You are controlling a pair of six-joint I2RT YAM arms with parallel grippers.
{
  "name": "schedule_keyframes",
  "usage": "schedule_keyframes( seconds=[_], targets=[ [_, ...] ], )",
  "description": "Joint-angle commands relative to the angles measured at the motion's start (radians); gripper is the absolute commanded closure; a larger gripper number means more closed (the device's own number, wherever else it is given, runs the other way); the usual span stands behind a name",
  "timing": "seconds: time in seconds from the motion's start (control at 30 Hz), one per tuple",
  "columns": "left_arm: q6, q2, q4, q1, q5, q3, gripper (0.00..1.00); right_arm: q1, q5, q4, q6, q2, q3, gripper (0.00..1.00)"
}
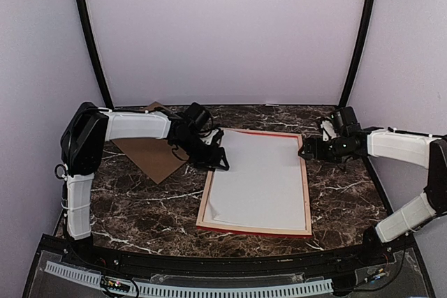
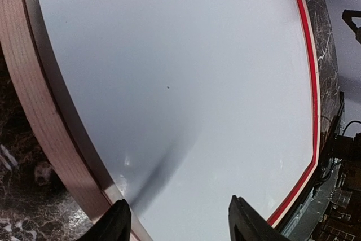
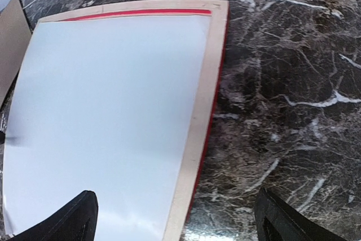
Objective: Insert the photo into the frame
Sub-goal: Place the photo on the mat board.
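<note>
Table [image 1: 140, 207]: dark marble with white veins; both arms reach in from the near edge.
Frame [image 1: 305, 186]: lies flat at the centre of the table, pale wood back upward; a red edge shows along its far and near sides.
Photo [image 1: 262, 179]: lies inside the frame, plain white back upward, filling the opening; a shadowed ripple shows near its left edge, toward the near-left corner; cannot tell whether it sits fully flat there.
Left gripper [image 1: 220, 153]: near the middle of the frame's left side, over the photo's left edge; jaws parted, nothing clamped between them; in the left wrist view both fingertips [image 2: 115, 221] stand apart above the white sheet; contact with the sheet cannot be told.
Right gripper [image 1: 306, 150]: just beside the far-right corner of the frame; jaws spread wide, holding nothing; in the right wrist view one finger is over the photo, the other over bare marble, with the frame's right rail between them.
Backing board [image 1: 150, 158]: brown; flat on the table at far left, partly under the left arm, apart from the frame.
</note>
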Motion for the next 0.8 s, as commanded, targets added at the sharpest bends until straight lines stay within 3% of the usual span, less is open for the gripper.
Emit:
schedule_keyframes(
  seconds=[0.0, 0.27, 0.43, 0.77],
  targets=[
    [0.034, -0.049, -0.049, 0.003, -0.07, 0.026, 0.37, 0.075, -0.012, 0.055, 0.03, 0.013, 0.05, 0.03],
    [0.051, -0.141, -0.041, 0.003, -0.18, -0.022, 0.3, 0.19, -0.022, 0.08, 0.036, 0.105, 0.102, 0.04],
    [0.026, -0.242, -0.005, -0.013, -0.23, -0.141, 0.28, 0.235, -0.04, 0.109, 0.038, 0.18, 0.12, 0.04],
    [-0.114, -0.369, 0.037, -0.17, -0.381, -0.387, 0.25, 0.268, -0.045, 0.126, 0.034, 0.265, 0.136, 0.05]
  ],
)
